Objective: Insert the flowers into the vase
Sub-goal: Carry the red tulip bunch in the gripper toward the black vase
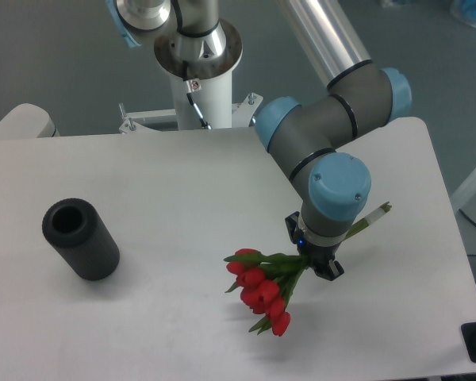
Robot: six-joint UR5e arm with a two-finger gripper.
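The flowers (263, 287) lie low over the right half of the white worktop (166, 198), toward its front edge. The red buds are bunched together and point down and to the left, with green leaves spreading around them. The pale green stems run up and to the right, pass behind the wrist of the arm, and their cut end shows on the far side of it, tilted upward. Whether the buds touch the worktop or hang just above it cannot be told from this view.

The claw (317, 262) sits on the bunch where the leaves meet the stems, and its dark fingers are clamped on the flowers at that spot. Above it is the grey wrist with its light blue cap, and the rest of the arm (333, 111) rises up and back toward the white base at the rear of the worktop.

The vase (80, 238) stands well apart from the flowers, on the left side of the worktop. It is a matte black cylinder that appears to lean away from the camera, with its round hole open at the top left.
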